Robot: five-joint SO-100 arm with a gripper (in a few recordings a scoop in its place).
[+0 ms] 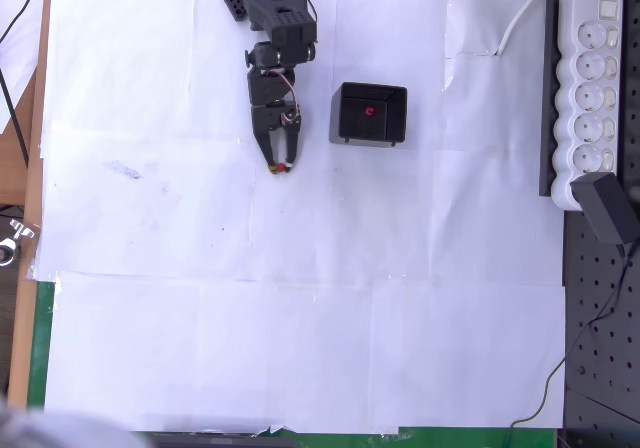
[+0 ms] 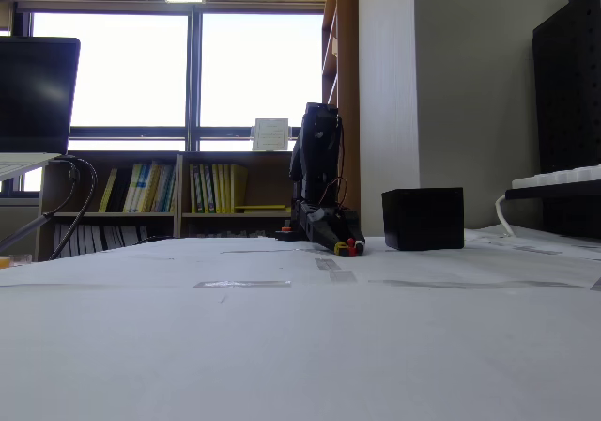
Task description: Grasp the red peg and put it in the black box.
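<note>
The jaws look drawn together on a red peg (image 1: 279, 169) at their tips, though the overhead view is too small to be sure they bear on it; the gripper (image 1: 278, 166) is reached down low to the white paper sheet (image 1: 300, 318), as it must be for so tiny a thing; the black box (image 1: 369, 114) stands just beside it to the right, open upward, and a second red peg (image 1: 370, 111) lies inside it.
</note>
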